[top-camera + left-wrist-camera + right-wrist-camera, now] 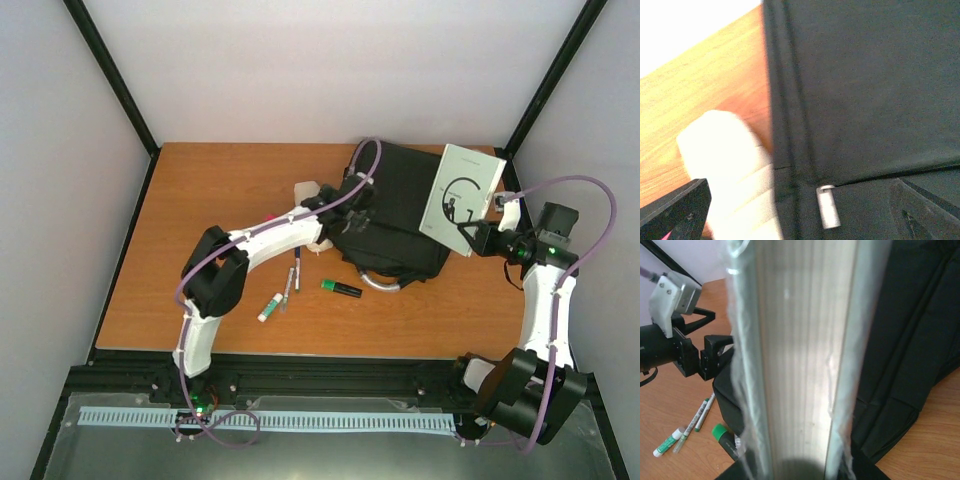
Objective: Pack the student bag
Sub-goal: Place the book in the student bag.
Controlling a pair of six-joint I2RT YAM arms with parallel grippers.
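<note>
Top external view: the bag (pixel 400 215) looks soft and floppy, best gripped at its grey handle (pixel 380 284), six o'clock side; left gripper (pixel 335 205) gapes empty; right gripper (pixel 480 232) pinches a book (pixel 462 190).

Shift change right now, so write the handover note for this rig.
Left gripper: open, holding nothing, at the left edge of the student bag.
Right gripper: shut on the white book, raised over the bag's right edge.
On the table beside the bag: green marker, pens, white-and-green stick.
Done: book in the gripper.
Left: book into the bag, then the loose items.
</note>
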